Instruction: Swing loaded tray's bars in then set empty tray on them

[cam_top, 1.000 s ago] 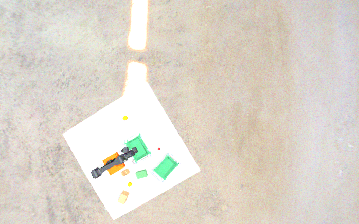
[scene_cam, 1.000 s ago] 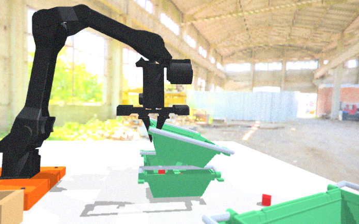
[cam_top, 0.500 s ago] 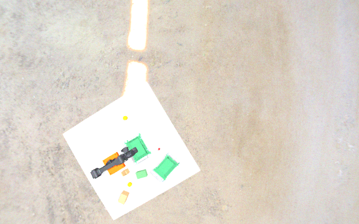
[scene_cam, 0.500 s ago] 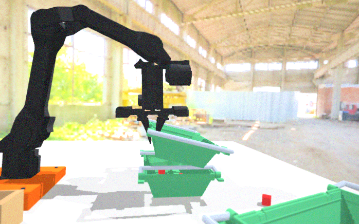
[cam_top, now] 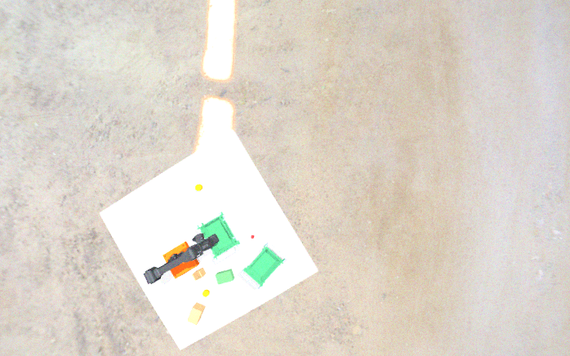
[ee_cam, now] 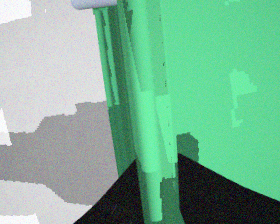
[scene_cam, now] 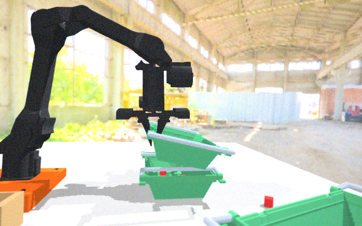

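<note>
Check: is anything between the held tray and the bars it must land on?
Nothing visible. The gripper holds the empty tray tilted, directly above the loaded tray, whose bars lie across its top.

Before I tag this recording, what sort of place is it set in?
It looks like a large, disused industrial hall. The exterior view shows a high trussed roof with rows of tall windows, and a bare concrete floor surrounds the white table where the arm works.
</note>
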Motion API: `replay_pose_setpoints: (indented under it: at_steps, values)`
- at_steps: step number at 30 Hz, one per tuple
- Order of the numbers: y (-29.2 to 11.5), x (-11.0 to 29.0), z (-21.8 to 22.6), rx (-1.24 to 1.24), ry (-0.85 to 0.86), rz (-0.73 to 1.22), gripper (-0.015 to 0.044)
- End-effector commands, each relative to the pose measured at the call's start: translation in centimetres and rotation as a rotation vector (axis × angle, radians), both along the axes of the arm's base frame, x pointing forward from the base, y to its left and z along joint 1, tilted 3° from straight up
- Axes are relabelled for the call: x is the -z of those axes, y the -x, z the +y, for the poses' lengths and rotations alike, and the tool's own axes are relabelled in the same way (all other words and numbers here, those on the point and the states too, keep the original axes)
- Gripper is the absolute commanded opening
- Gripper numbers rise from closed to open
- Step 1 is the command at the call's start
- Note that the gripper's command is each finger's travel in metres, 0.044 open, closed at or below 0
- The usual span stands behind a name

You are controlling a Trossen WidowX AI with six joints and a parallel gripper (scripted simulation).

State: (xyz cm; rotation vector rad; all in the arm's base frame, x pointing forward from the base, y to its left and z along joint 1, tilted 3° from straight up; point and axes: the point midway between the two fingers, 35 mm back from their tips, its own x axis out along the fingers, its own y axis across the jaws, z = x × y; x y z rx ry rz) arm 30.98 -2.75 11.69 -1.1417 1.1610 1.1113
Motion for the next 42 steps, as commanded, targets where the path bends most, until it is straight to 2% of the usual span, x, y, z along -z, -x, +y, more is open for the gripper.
replay_pose_setpoints:
  at_steps: [1, 42]
  values:
    - [0.57, 0.68, 0.19, -0.001, -0.004, 0.033, 0.0]
    - [0.06, 0.13, 0.03, 0.0, 0.0, 0.003, 0.0]
